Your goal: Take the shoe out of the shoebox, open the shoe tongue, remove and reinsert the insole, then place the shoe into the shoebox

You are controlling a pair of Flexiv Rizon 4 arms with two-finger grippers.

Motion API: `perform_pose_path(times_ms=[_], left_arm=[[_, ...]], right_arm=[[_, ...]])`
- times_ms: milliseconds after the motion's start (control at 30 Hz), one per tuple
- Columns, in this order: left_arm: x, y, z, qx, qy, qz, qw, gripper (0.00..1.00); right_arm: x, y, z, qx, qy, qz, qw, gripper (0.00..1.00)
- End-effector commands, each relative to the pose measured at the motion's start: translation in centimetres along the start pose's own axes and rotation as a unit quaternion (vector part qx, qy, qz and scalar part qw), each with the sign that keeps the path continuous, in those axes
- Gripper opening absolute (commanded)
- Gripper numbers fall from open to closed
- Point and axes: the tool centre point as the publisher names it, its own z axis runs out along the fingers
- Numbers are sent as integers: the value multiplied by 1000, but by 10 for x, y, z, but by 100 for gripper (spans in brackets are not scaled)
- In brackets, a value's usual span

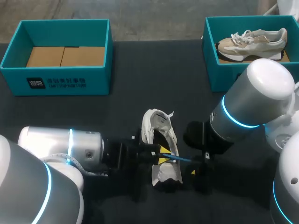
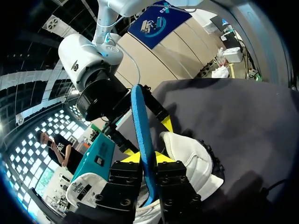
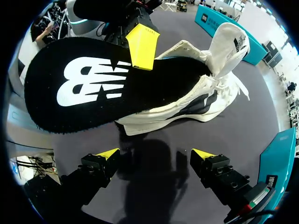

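A white shoe (image 1: 159,135) lies on the dark table with its tongue pulled up. Its insole (image 3: 93,84), black on top with a white logo and blue along the edge, sticks out of the shoe (image 3: 196,88) with its front end still inside. My left gripper (image 1: 162,155) is shut on the insole (image 2: 140,126), which stands on edge between its fingers (image 2: 126,158). One of its yellow fingertips (image 3: 142,44) rests on the insole's top. My right gripper (image 3: 155,156) stands open just right of the shoe, over bare table, holding nothing.
A teal shoebox (image 1: 56,77) with cardboard inside stands at the back left. A second teal box (image 1: 212,60) at the back right holds a beige sneaker (image 1: 252,41). Both arms crowd the table's front.
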Motion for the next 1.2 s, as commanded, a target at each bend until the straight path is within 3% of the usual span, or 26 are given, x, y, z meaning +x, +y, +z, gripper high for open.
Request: perform_pose_path(times_ms=[33, 667, 800, 833, 867, 1200], left_arm=[[0, -5, 0, 1, -1, 0, 1000, 18], [-6, -17, -2, 26, -6, 2, 1000, 22], [-5, -19, -1, 26, 2, 8, 1000, 17], [-5, -18, 0, 24, 4, 10, 1000, 2], [-4, -18, 0, 23, 6, 11, 1000, 0], [6, -5, -3, 16, 16, 27, 999, 0]], right_arm=[[1, 0, 2, -1, -1, 0, 1000, 100], [1, 0, 2, -1, -1, 0, 1000, 100], [1, 0, 2, -1, -1, 0, 1000, 100], [1, 0, 2, -1, -1, 0, 1000, 100], [1, 0, 2, -1, -1, 0, 1000, 100], [1, 0, 2, -1, -1, 0, 1000, 100]])
